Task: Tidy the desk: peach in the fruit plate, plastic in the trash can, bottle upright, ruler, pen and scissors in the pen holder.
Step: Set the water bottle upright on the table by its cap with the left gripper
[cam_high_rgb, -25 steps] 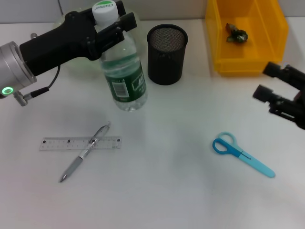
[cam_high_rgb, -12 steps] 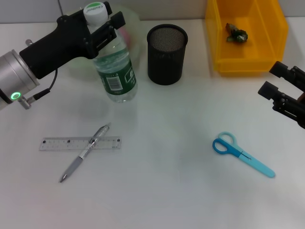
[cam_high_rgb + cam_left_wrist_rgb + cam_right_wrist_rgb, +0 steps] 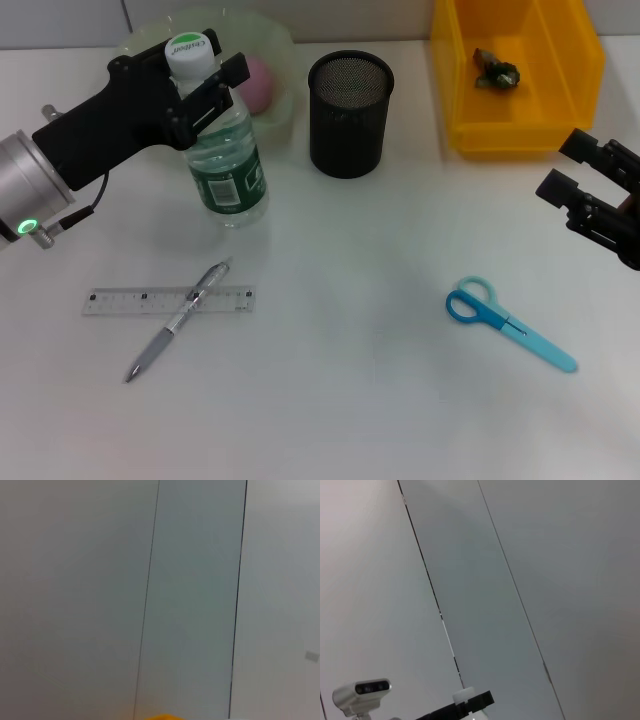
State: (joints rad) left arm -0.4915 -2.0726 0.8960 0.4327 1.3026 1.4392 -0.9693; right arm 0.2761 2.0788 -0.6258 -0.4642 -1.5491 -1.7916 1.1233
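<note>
The left gripper (image 3: 190,75) clamps the bottle (image 3: 222,165) by its neck, just under the cap, so the body hangs upright below it, base about on the worktop (image 3: 350,400). The right gripper (image 3: 585,175) waits parked far off, jaws apart, scissors (image 3: 505,322) below it.

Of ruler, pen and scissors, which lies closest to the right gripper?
The blue scissors, alone on the right side just below the right gripper. The ruler and the pen crossing it lie far left.

Plain grey wall panels (image 3: 195,595), a yellow sliver (image 3: 162,717) at the edge
</note>
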